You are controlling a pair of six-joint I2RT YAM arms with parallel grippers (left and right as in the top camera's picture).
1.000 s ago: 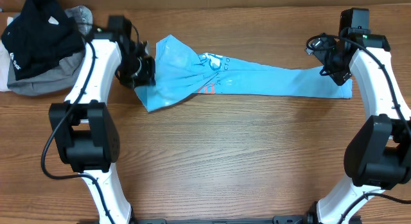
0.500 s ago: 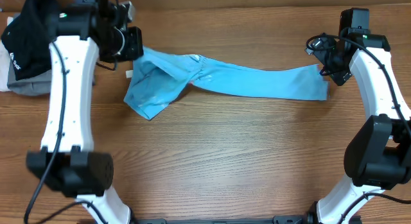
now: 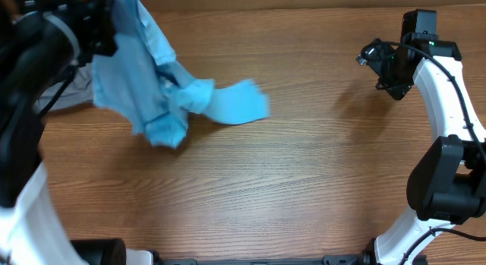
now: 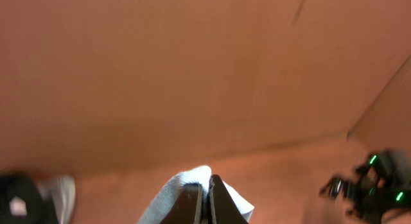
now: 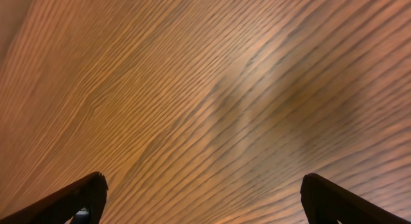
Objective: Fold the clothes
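The clothes, a light sky-blue T-shirt (image 3: 144, 75), hang bunched from my raised left gripper (image 3: 106, 26) at the far left of the overhead view. A trailing end (image 3: 239, 104) lies out to the right over the wood. In the left wrist view the gripper (image 4: 210, 179) is shut on a fold of the pale fabric (image 4: 183, 185). My right gripper (image 3: 387, 67) stands at the far right, well apart from the shirt. Its jaws (image 5: 204, 179) are open over bare wood with nothing between them.
A grey garment (image 3: 61, 94) shows at the left edge behind my left arm. The left wrist view catches a black garment (image 4: 16, 198) and the grey one (image 4: 61, 193) below. A brown cardboard wall (image 4: 192, 70) backs the wooden table (image 3: 304, 181).
My left gripper has risen up and to the left with the shirt. The shirt has been dragged left off the table's right side and now hangs bunched. The right arm stayed put, open.
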